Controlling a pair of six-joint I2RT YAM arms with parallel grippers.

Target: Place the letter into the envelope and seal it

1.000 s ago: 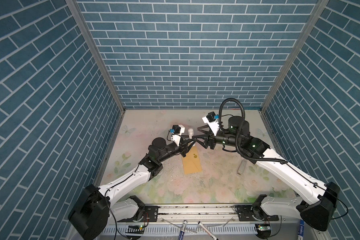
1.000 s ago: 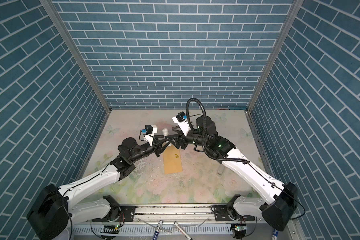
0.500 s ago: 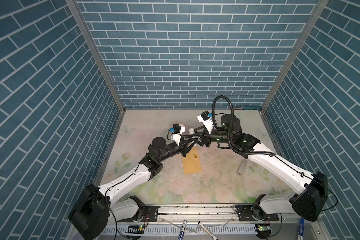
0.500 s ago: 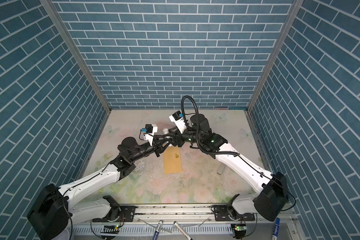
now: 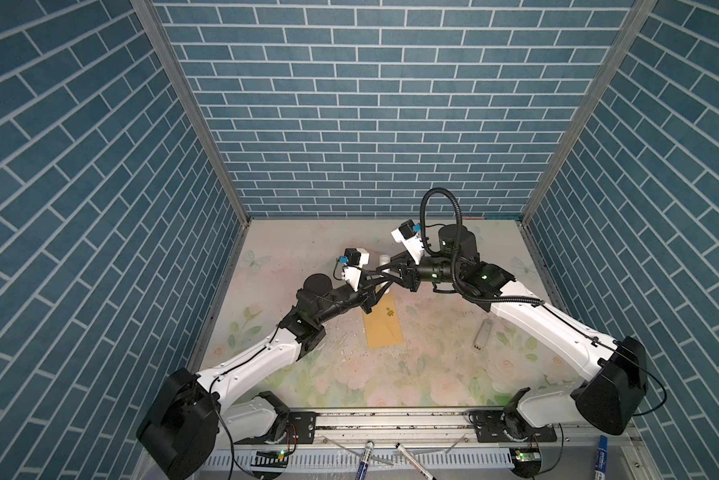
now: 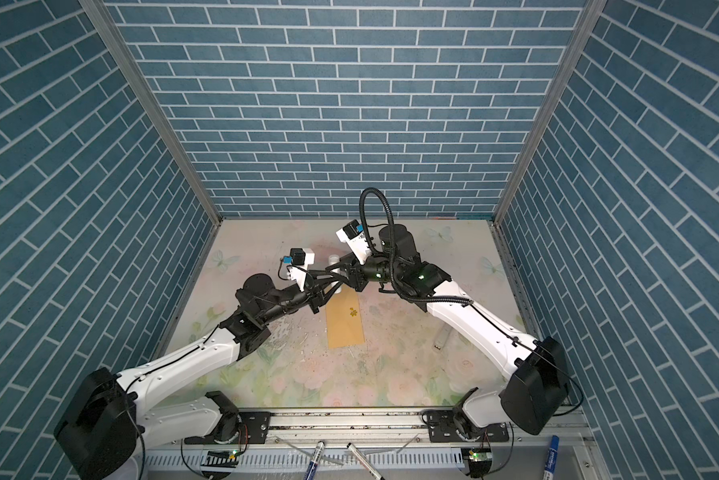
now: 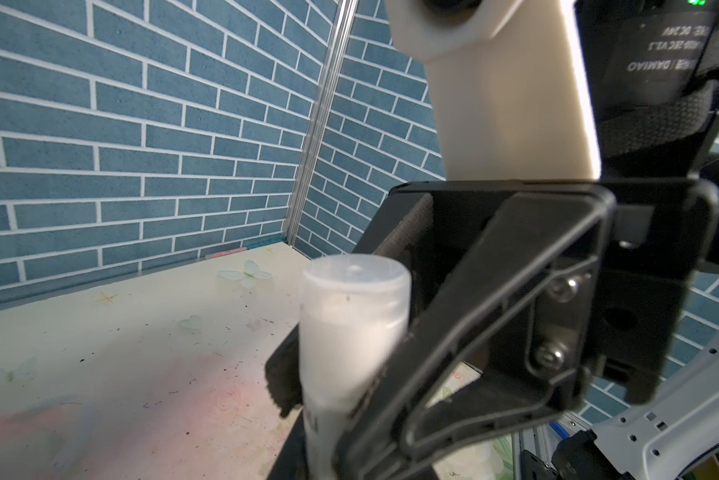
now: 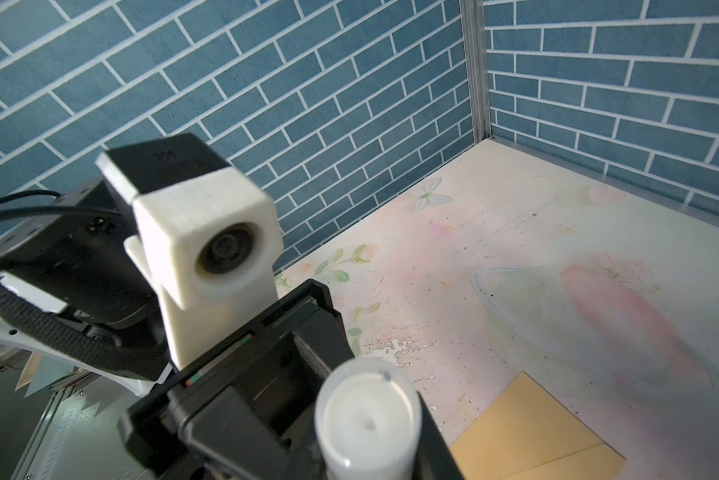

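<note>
The envelope (image 5: pixel 384 332) lies flat (contents hidden); left gripper (image 5: pixel 380 287) and right gripper (image 7: pixel 341 374) clamp one white tube (image 7: pixel 349 324).

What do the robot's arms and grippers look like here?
The left arm and right arm have white link shells with black joint housings and black cables. The left gripper and right gripper are black with skeletal triangular fingers. A cream camera mount sits at each wrist; a black corrugated hose loops over the right arm.

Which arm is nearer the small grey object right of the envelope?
Right. The right arm's white forearm runs close by the small grey object; the left arm is across the envelope from it. Left gripper and right gripper both clamp the glue stick.
</note>
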